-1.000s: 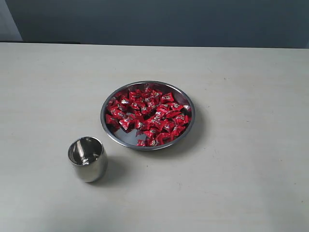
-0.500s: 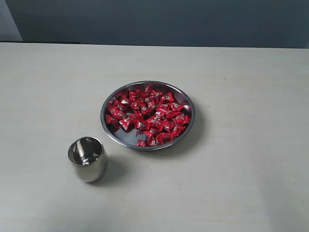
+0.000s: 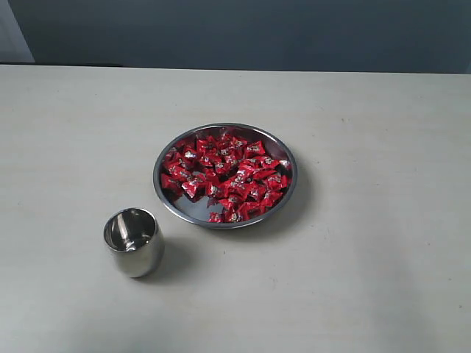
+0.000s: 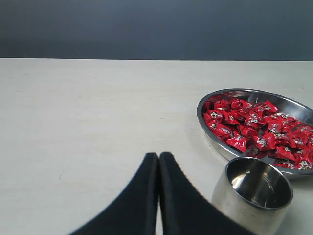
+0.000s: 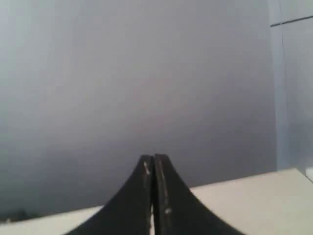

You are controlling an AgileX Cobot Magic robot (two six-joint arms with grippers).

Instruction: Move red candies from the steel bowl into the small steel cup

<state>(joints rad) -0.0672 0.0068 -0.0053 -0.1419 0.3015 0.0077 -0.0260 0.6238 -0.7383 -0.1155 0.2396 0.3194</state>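
My left gripper (image 4: 158,156) and right gripper (image 5: 153,157) are both sitting fully closed, fingertips touching, gripping nothing. The red candies (image 3: 224,176) are lying in the steel bowl (image 3: 221,225). The small steel cup (image 3: 135,246) is standing upright near it. The wrapper markings are too small to read.

The left tool (image 4: 158,156) and the right tool (image 5: 153,159) are each pinched fully together, gripping nothing.

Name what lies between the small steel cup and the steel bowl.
Only bare table separates small steel cup from steel bowl, per the exterior view.
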